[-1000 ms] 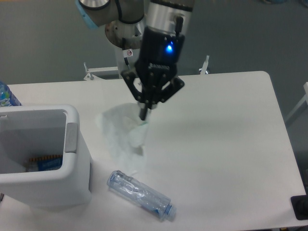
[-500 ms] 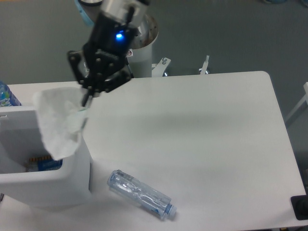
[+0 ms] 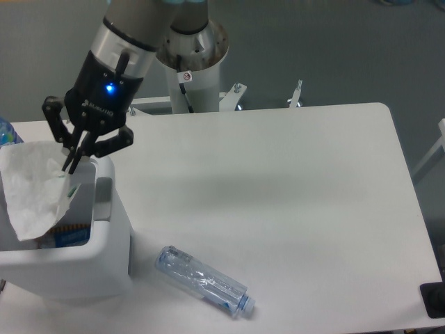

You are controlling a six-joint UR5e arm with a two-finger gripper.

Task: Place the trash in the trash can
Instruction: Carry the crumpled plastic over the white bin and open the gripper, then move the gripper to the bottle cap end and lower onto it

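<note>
White crumpled trash [image 3: 31,188] with a green mark hangs from your opening gripper [image 3: 71,163] over the trash can [image 3: 76,268]; 1 clear bottle [image 3: 203,280] lies near-right, its label probably too blurred to read.

pincer [image 3: 71,164] releases trash [image 3: 35,189] over trash can [image 3: 104,268] | bottle [image 3: 204,281] lying on table [image 3: 292,195]

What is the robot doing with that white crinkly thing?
The robot arm's pincer is releasing a crumpled white sheet over the white trash can. It is opening now. A plastic bottle lies on the table, waiting.
</note>
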